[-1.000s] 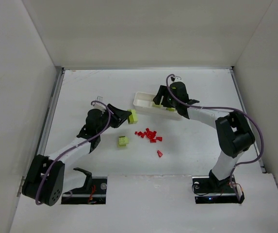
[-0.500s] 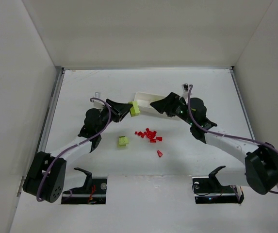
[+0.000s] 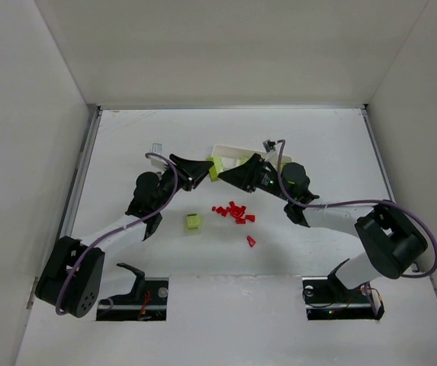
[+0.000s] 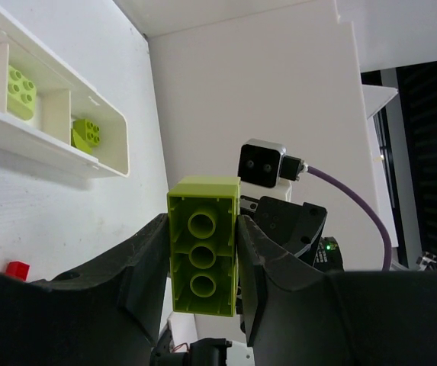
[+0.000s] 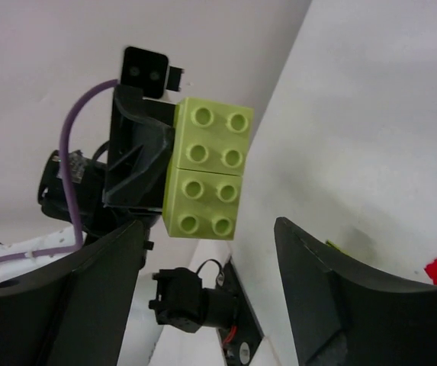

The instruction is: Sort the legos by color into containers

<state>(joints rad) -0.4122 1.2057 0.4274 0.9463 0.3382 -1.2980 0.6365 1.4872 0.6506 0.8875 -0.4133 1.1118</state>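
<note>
My left gripper (image 3: 207, 169) is shut on a yellow-green lego brick (image 3: 215, 168), lifted just in front of the white tray (image 3: 227, 152). In the left wrist view the brick (image 4: 204, 255) sits hollow side toward the camera between the fingers of the left gripper (image 4: 203, 232). My right gripper (image 3: 232, 177) faces it, open and empty. From the right wrist the held brick (image 5: 207, 168) hangs a little beyond the right gripper (image 5: 210, 282). Two yellow-green legos (image 4: 20, 91) lie in tray (image 4: 50, 145) compartments. Several red legos (image 3: 233, 212) and one yellow-green brick (image 3: 194, 222) lie on the table.
A lone red lego (image 3: 251, 242) lies nearer the arm bases. White walls close in the table on three sides. The right arm covers most of the tray from above. The two grippers are very close together.
The right arm has left the tray and swung left and down to face the left gripper. The left gripper has carried its brick up and right toward the tray.
</note>
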